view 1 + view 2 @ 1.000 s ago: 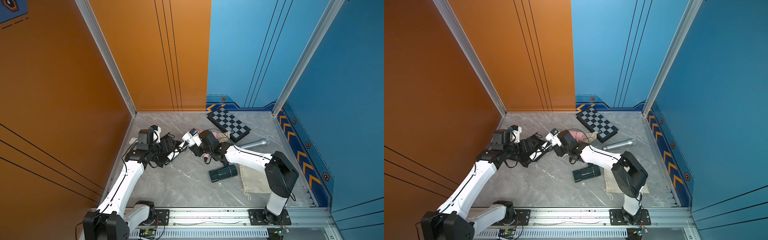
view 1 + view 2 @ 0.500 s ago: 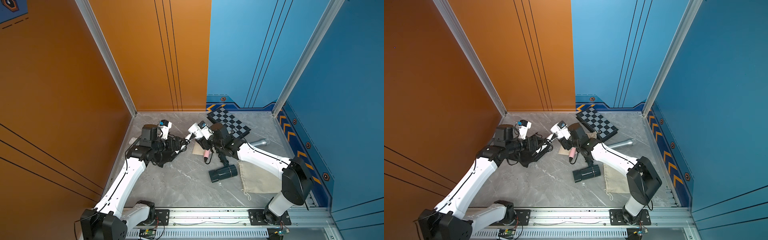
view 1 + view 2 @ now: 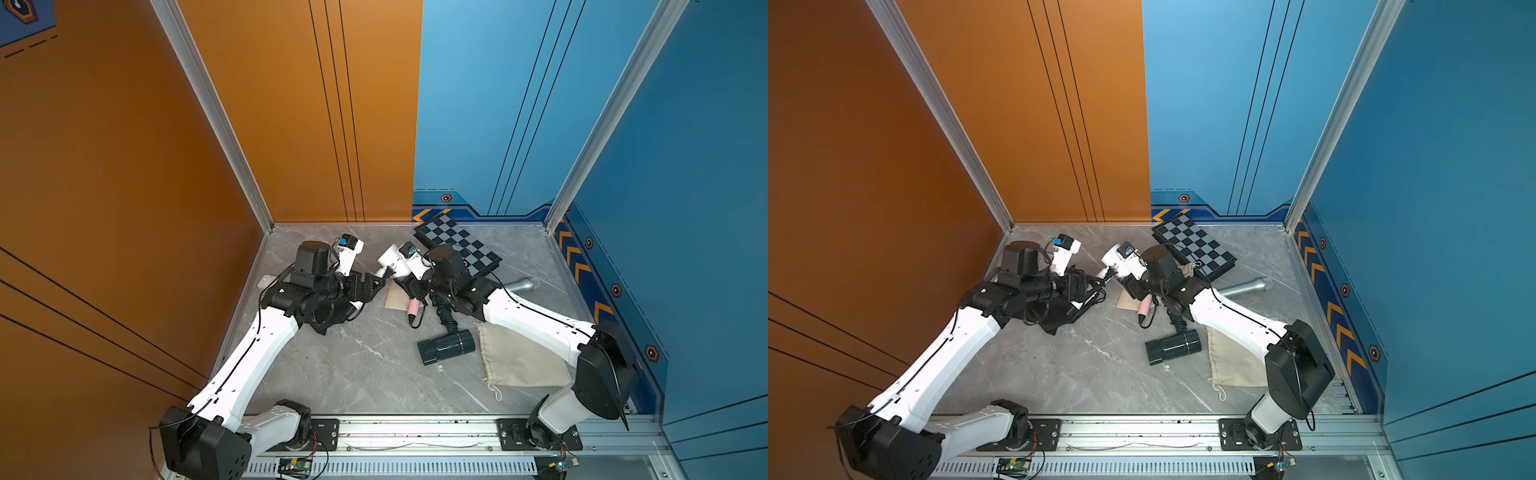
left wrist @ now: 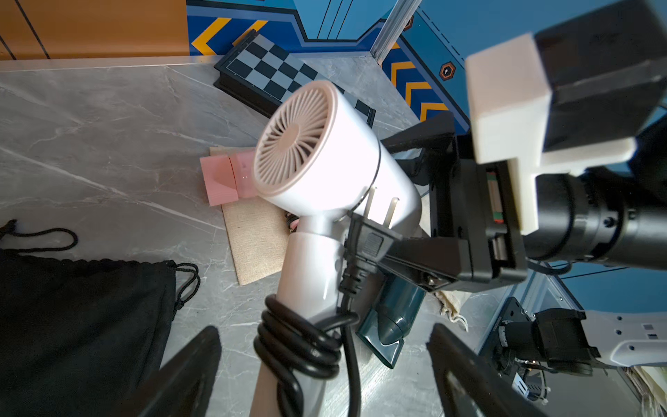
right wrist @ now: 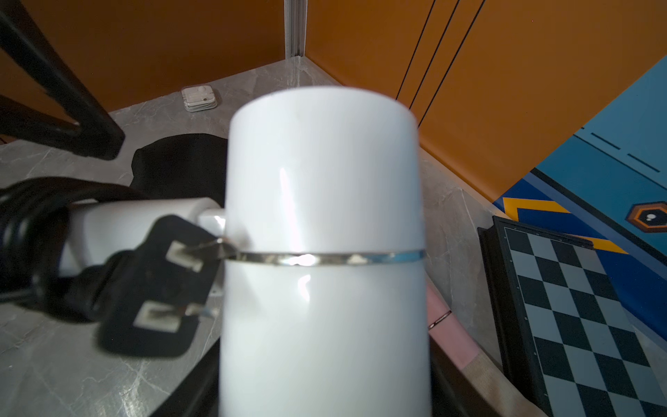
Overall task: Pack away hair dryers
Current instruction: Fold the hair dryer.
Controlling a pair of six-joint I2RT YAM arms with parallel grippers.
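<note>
White plastic fills the right hand (image 4: 393, 198), whose black fingers (image 4: 422, 260) pinch the barrel of the white hair dryer (image 4: 317, 144), held above the desk (image 3: 353, 374) near its far edge. The left hand (image 4: 323, 330) is spread wide either side of the dryer's cord-wrapped handle. Beneath, the pink hair dryer (image 3: 414, 307) lies on a beige bag (image 3: 395, 297); the dark teal hair dryer (image 3: 446, 347) lies nearer the desk's middle.

Glossy white shells on the left arm (image 3: 253, 353) and the right arm (image 3: 536, 320), chunky black joint housings (image 3: 602, 374), thin black cables (image 3: 259, 307) looping off the links, a cream camera block (image 4: 505, 101) at each wrist, and matte black wedge fingers (image 4: 187, 368) on the left gripper (image 4: 323, 326) and right gripper (image 4: 393, 195).
</note>
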